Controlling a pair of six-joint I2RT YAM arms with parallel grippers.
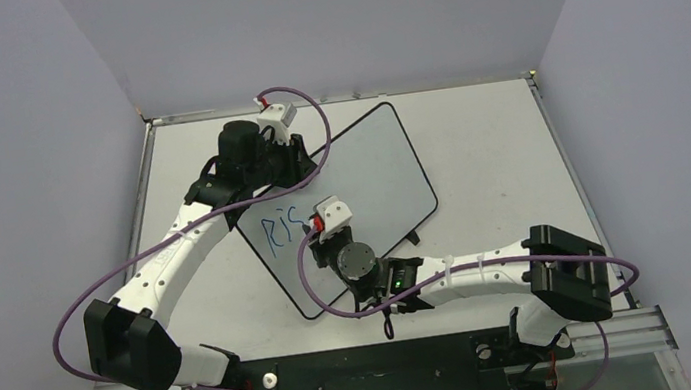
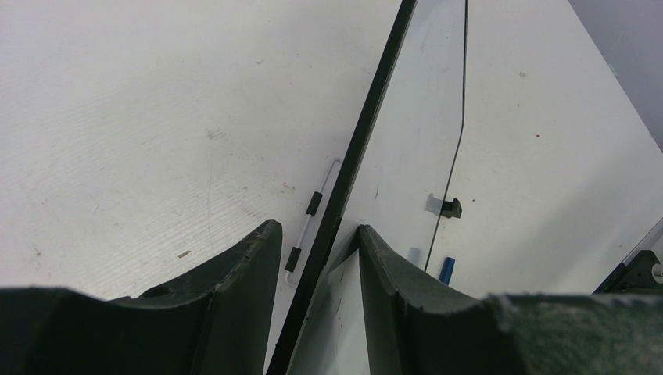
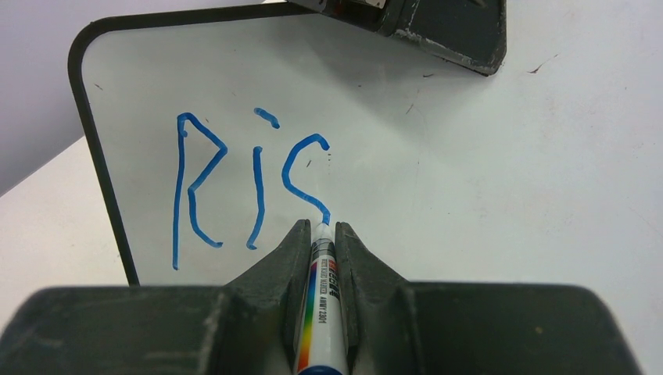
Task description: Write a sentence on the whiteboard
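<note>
Right hand (image 3: 320, 226) tight around rainbow-labelled marker (image 3: 319, 312), tip at blue "Ris" (image 3: 259, 195) on whiteboard (image 3: 469, 156); left hand (image 2: 319, 226) clamping its edge.

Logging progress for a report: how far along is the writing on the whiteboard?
Done: "R" and "i" of the sentence stand in blue on the whiteboard. In hand: the right tool grips the marker, its tip on a half-drawn "s", while the left tool clamps the board's edge. Left: finishing the "s" and the rest.
</note>
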